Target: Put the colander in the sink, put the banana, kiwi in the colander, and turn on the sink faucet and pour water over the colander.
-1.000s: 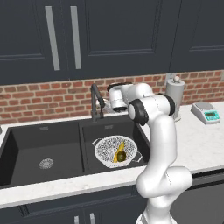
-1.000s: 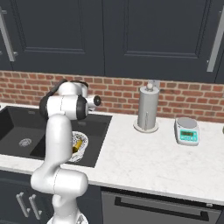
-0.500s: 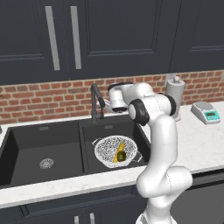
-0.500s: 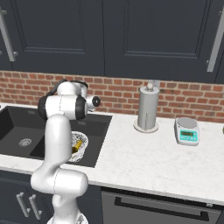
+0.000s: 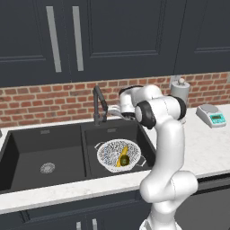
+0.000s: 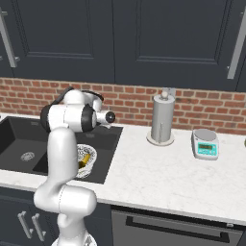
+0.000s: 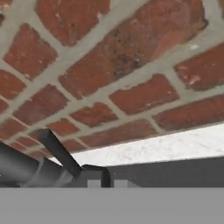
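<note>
Now banana and kiwi inside colander in sink; claw partly open, empty.

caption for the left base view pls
Arm's partly open claw beside the faucet, banana and kiwi in the colander.

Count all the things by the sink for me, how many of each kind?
Fruit: 2, a banana and a kiwi
Colander: 1
Faucet: 1
Paper towel roll: 1
Kitchen scale: 1
Total: 6
</note>
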You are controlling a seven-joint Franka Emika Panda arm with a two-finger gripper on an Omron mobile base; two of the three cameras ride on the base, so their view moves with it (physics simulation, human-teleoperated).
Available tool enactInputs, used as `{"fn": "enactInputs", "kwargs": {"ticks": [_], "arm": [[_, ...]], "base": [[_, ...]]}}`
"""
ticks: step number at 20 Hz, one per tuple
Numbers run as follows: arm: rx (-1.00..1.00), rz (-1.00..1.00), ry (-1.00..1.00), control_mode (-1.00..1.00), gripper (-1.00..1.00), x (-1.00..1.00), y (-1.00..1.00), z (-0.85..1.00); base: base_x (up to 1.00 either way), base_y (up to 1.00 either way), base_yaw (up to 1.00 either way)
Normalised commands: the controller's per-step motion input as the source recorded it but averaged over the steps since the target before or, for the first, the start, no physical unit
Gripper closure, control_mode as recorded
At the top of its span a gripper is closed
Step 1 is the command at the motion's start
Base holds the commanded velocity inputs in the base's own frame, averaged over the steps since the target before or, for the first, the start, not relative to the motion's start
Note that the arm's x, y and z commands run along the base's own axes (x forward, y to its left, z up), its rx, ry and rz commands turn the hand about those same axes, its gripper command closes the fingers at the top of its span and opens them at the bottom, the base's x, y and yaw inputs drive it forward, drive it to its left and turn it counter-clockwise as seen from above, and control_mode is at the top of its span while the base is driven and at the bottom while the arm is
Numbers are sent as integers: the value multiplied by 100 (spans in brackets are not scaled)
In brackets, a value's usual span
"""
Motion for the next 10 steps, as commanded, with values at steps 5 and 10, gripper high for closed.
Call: {"fn": "enactInputs", "kwargs": {"ticks": [5, 10], "arm": [[2, -4, 0, -100, 100, -24, -93, -11], [3, -1, 0, -100, 100, -36, -78, 0]], "base": [[0, 0, 0], [0, 0, 0]]}}
